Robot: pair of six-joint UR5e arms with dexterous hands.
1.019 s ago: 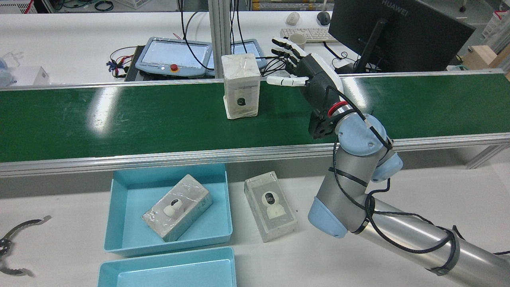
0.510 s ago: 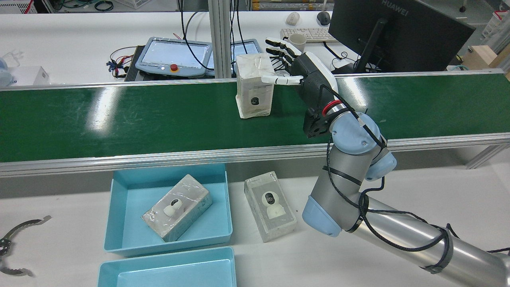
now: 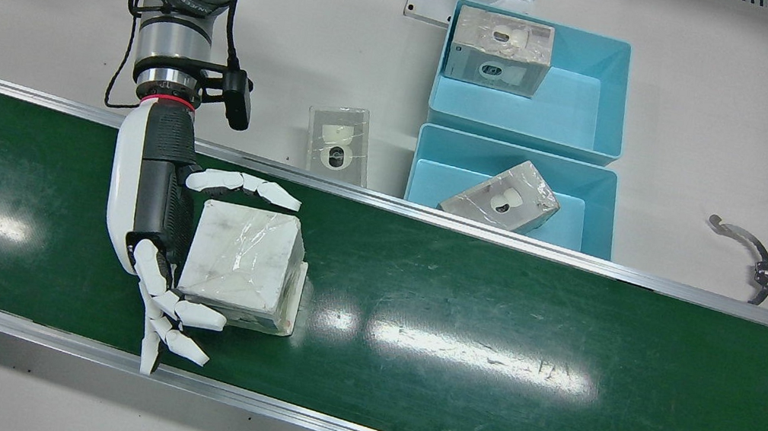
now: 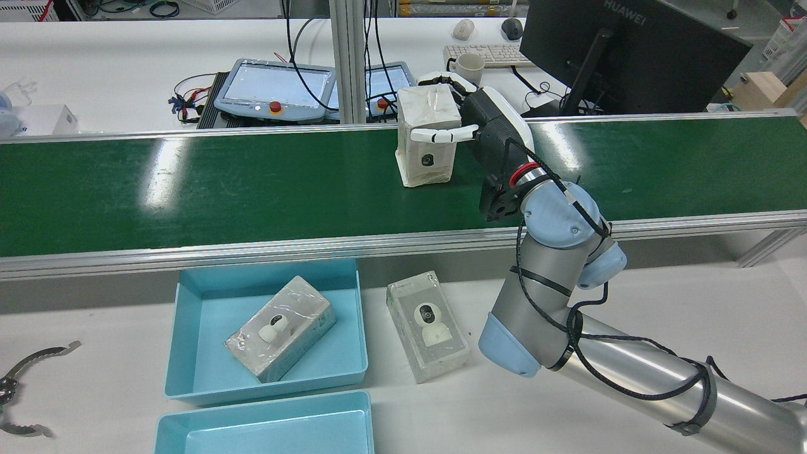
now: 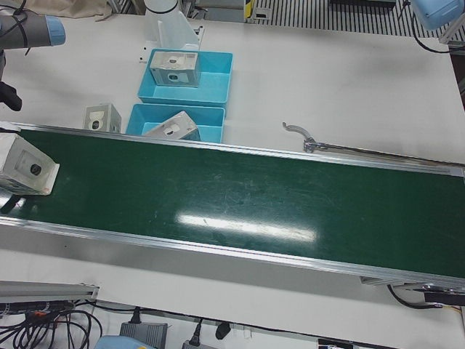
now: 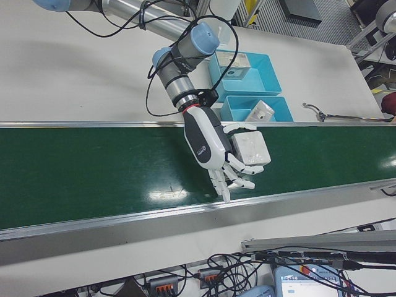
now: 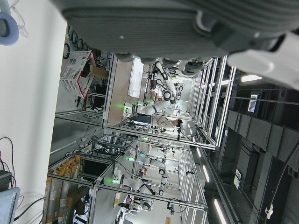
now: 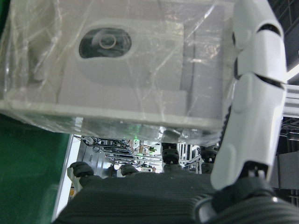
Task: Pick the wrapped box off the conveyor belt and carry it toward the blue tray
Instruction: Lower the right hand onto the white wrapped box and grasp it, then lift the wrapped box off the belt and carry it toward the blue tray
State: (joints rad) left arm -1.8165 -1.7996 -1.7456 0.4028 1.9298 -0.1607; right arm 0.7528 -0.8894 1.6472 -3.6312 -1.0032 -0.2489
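Note:
The wrapped box [image 3: 242,262] stands upright on the green conveyor belt [image 3: 490,325]. It also shows in the rear view [image 4: 423,104], the left-front view [image 5: 25,169] and the right-front view [image 6: 250,148]. My right hand [image 3: 151,202] wraps it from the side: the thumb lies across the face toward the robot and the fingers [image 3: 180,310] curl over the far edge. The box fills the right hand view [image 8: 117,70]. The blue tray [image 4: 195,378] sits on the table before the belt. Only part of my left hand's palm [image 7: 187,28] shows, aimed away from the table.
The blue tray holds a wrapped box [image 4: 280,334], and a second blue tray [image 4: 265,429] stands next to it, also with a box [image 3: 501,49]. Another wrapped box [image 4: 429,325] lies on the table beside the trays. A metal tool [image 3: 755,259] lies past the trays.
The box has ridden the belt toward my right hand. The hand has moved in to meet it and its thumb and fingers have closed around the box.

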